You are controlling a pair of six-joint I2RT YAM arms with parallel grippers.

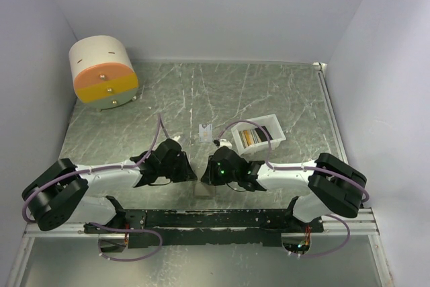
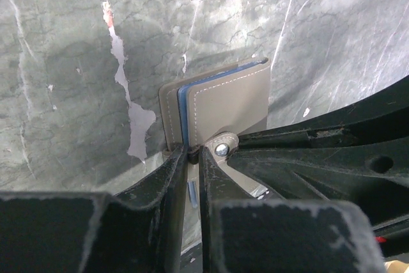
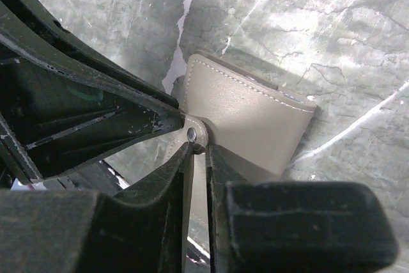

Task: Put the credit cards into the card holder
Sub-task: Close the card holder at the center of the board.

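Note:
The card holder (image 2: 223, 103), a taupe bifold with a blue lining at its edge, is held up between both arms just above the table. My left gripper (image 2: 193, 153) is shut on its edge beside the snap tab (image 2: 221, 149). From the other side my right gripper (image 3: 199, 149) is pinched shut on the flap right under that tab (image 3: 193, 134). From above, both grippers (image 1: 191, 169) (image 1: 210, 169) meet at the table's near middle, with most of the holder showing just in front of them. One pale credit card (image 1: 206, 130) lies flat behind them. Several more cards (image 1: 250, 136) stand in a tray.
The white slotted tray (image 1: 274, 126) sits to the right behind the right arm. A large cream-and-orange drum (image 1: 103, 72) stands at the far left corner. White walls close in the marbled green tabletop (image 1: 269, 92) on three sides.

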